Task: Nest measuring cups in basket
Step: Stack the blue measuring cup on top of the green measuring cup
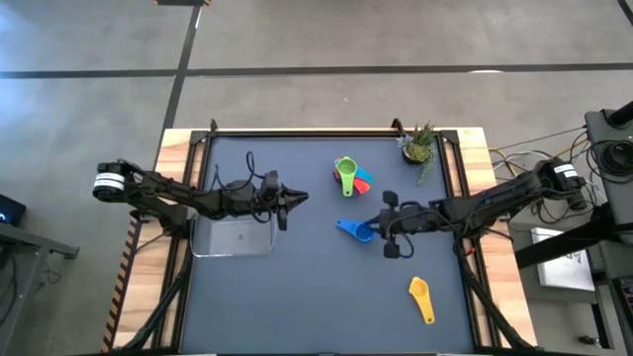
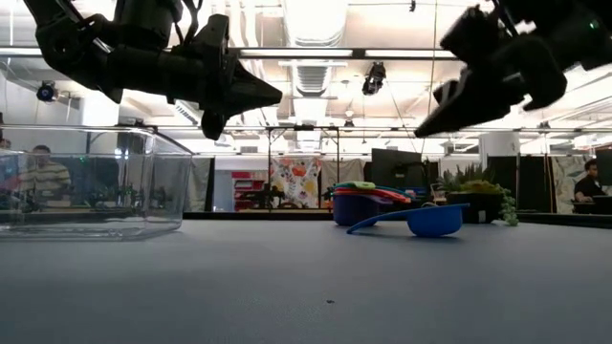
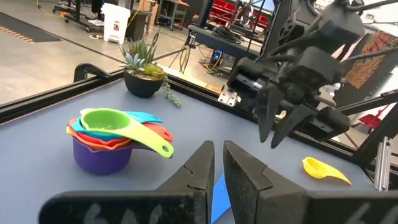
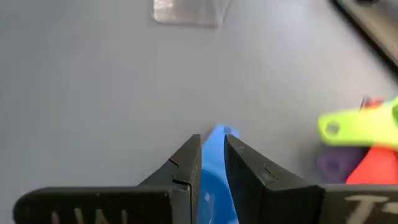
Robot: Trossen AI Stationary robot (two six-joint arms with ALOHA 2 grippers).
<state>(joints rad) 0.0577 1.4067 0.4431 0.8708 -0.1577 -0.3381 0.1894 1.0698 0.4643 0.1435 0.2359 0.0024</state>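
nearest, the yellow cup (image 1: 421, 299) lies well apart from the basket (image 1: 233, 238). the blue cup (image 1: 354, 230) lies between, under the right gripper (image 1: 386, 229), jaws narrow, empty. the left gripper (image 1: 293, 201) hangs closed beside the basket. farthest, the stack (image 1: 352, 176).

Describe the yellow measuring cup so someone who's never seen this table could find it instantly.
Start at the dark blue table and go to its near right corner, on the right arm's side. The small yellow plastic measuring cup lies there alone on the bare mat. Unlike the loose blue plastic cup mid-table and the lime-topped stack of cups by the potted plant, nothing sits near it.
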